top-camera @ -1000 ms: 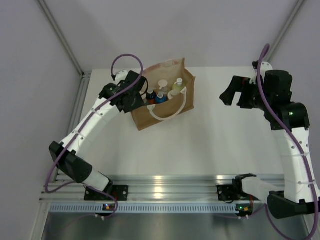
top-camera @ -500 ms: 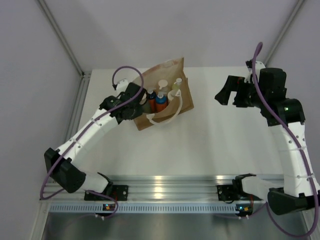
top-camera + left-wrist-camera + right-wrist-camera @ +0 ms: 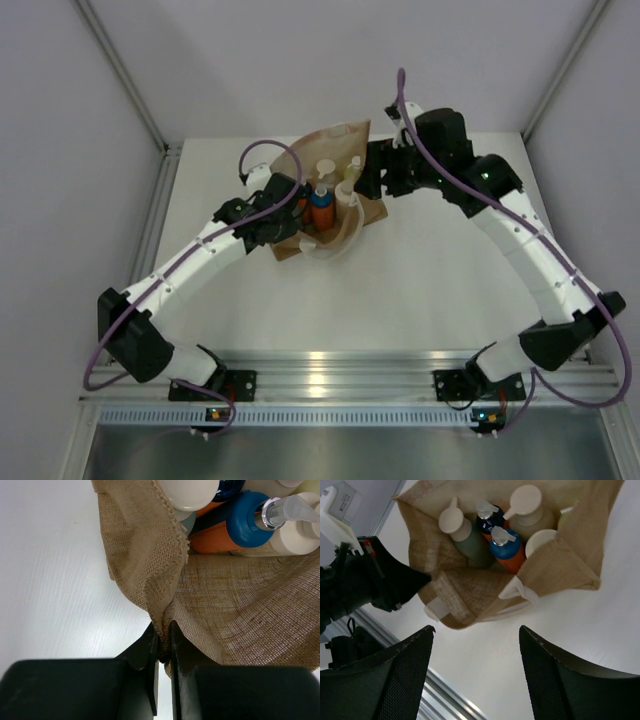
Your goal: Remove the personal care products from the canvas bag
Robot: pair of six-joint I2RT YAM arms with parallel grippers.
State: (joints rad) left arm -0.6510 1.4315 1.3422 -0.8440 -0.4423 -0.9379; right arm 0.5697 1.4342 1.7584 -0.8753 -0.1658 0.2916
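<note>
The canvas bag (image 3: 335,137) stands at the back middle of the table, mouth up, with bottles inside. My left gripper (image 3: 284,208) is shut on the bag's left edge; the left wrist view shows burlap (image 3: 150,555) pinched in the gripper (image 3: 164,645). My right gripper (image 3: 374,182) is open and empty, above the bag's right side. The right wrist view, past the gripper (image 3: 476,628), shows a dark grey-green bottle (image 3: 470,542), an orange bottle with blue cap (image 3: 509,551), a second blue cap (image 3: 487,517), a tan bottle (image 3: 530,512) and a cream cap (image 3: 540,542).
A white rope handle (image 3: 338,238) hangs over the bag's near side. An aluminium rail (image 3: 330,365) runs along the table's near edge. A metal frame post (image 3: 165,150) stands at the back left.
My right arm swung left from the table's right side to over the bag. My left gripper pulled the bag's edge toward the near side, and the bag's mouth narrowed.
</note>
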